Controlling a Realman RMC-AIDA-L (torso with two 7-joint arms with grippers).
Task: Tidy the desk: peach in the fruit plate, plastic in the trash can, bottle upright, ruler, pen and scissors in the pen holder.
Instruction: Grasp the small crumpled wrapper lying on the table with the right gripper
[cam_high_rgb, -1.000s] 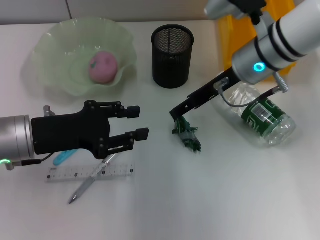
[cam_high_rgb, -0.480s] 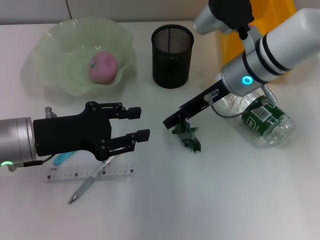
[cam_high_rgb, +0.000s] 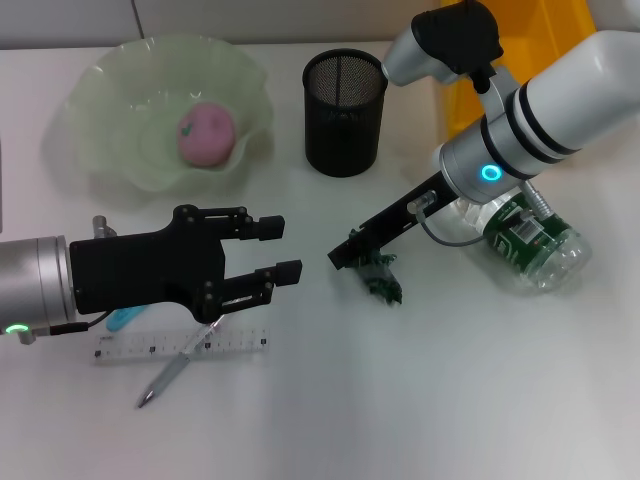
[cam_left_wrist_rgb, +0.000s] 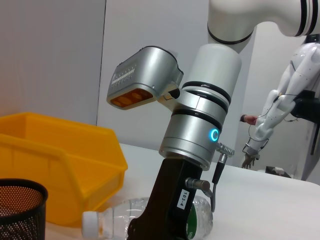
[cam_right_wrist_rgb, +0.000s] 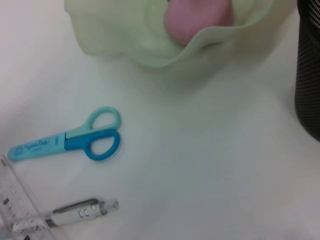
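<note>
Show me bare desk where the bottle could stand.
Free: the near desk in front of the plastic and bottle. Crowded: around the ruler, pen and left tool; the right tool is at the plastic.

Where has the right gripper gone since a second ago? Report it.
Yes. The right gripper has shifted toward the robot's left and slightly nearer, over the crumpled green plastic, judged against the pen holder.

The left gripper (cam_high_rgb: 285, 248) is matte black and boxy with squared fingers (cam_high_rgb: 268, 227), on a silver cylindrical wrist with a small green light. The right arm is white and silver, banded by black rings, with a glowing cyan ring, grey cable and slim black fingers (cam_high_rgb: 345, 252).
</note>
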